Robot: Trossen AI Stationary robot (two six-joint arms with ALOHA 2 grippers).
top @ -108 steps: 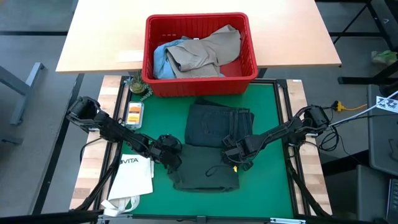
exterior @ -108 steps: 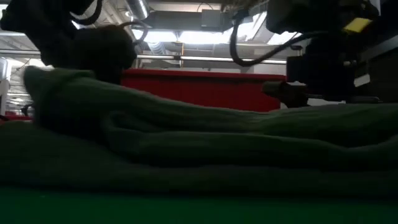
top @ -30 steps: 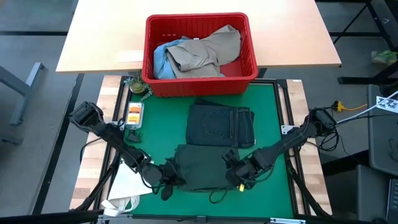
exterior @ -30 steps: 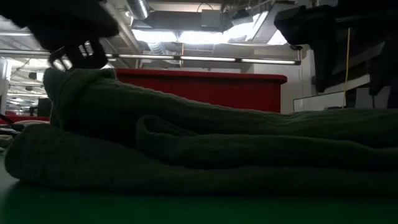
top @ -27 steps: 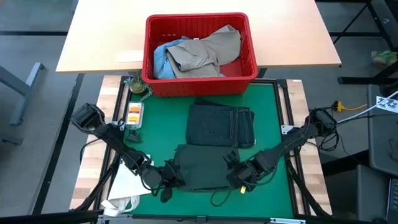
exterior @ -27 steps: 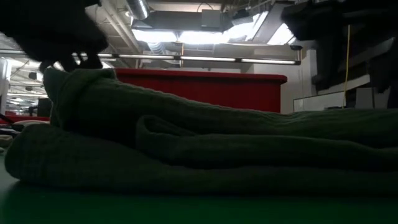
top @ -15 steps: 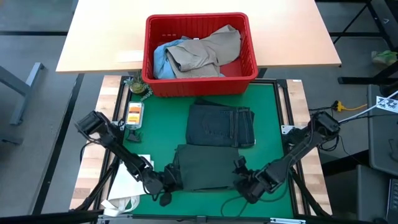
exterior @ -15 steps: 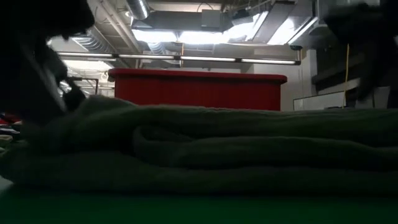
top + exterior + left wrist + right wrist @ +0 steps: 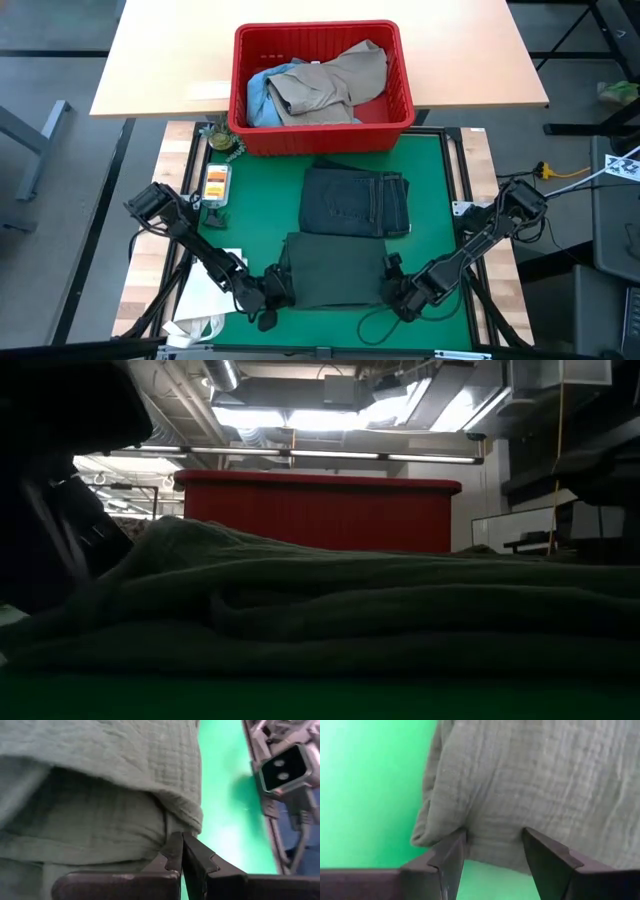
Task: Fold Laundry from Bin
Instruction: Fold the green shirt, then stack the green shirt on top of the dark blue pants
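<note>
Left end effector (image 9: 268, 297) clenched, fingers pressed together at near left corner of folded dark green shirt (image 9: 333, 268). Right end effector (image 9: 396, 291) released, fingers (image 9: 451, 854) spread against near right edge of same shirt, nothing pinched between them. Green mat (image 9: 437, 190) covering most of near worktop (image 9: 145, 262). Red bin (image 9: 322, 88) at far edge of mat, holding khaki-tan garment (image 9: 335, 82) and light blue denim jeans (image 9: 262, 93). Folded dark trousers (image 9: 355, 201) lying between bin and shirt, touching shirt's far edge. White paper bag (image 9: 200, 298) on mat's near left corner, beside left end effector.
</note>
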